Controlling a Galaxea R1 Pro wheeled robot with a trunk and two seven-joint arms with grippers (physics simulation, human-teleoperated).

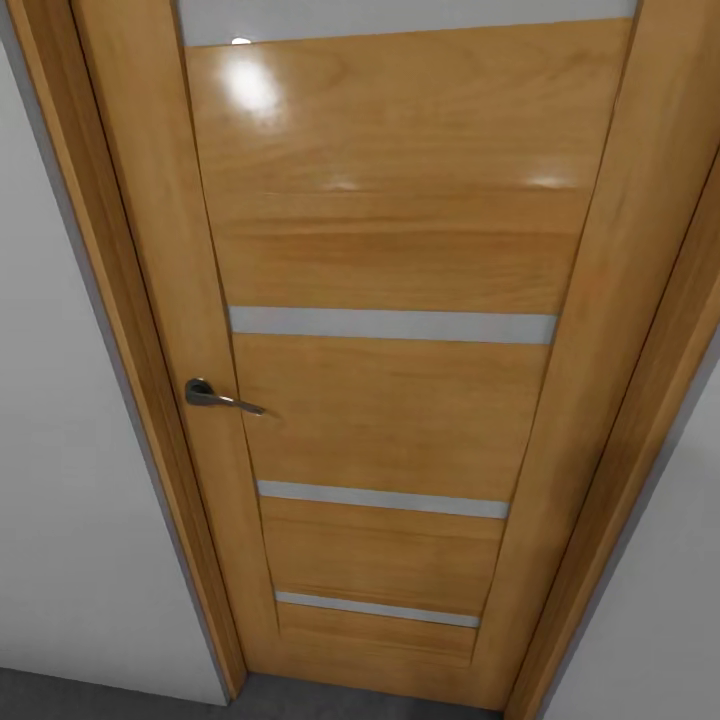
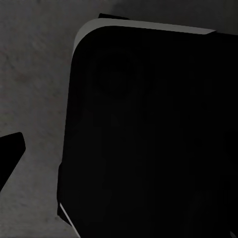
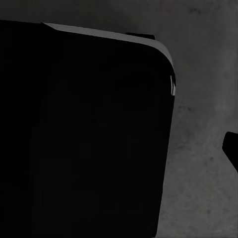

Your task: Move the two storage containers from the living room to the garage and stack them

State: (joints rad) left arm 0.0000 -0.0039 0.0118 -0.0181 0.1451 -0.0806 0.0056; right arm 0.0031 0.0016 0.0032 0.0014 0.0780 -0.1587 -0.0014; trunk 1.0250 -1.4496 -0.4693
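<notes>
Head view: a closed wooden door [image 1: 390,330] stood right in front, honey-coloured w/ glossy veneer and bright glare spots near the top. Four pale frosted strips [image 1: 392,325] crossed the panel horizontally. A grey metal lever handle [image 1: 218,396] sat on the door's left side, lever pointing toward the panel's centre. A matching wood frame [image 1: 150,400] ran along both sides, w/ plain white wall [image 1: 70,520] beyond it on either side. A sliver of dark grey floor [image 1: 80,695] showed at the base.

Left wrist view: a big black rounded-corner body [image 2: 148,139], pale-edged, sat over mottled dark grey concrete [image 2: 34,84]; a dark tip [image 2: 10,148] poked in at the edge. Left pincer's opening: can't tell.

Right wrist view: a similar black rounded-corner slab [image 3: 84,134] w/ a pale rim lay over grey concrete [image 3: 203,99]; a small dark tip [image 3: 232,148] at the edge. Right pincer's opening: can't tell either.

Whereabouts of the storage containers couldn't be told from these views.
</notes>
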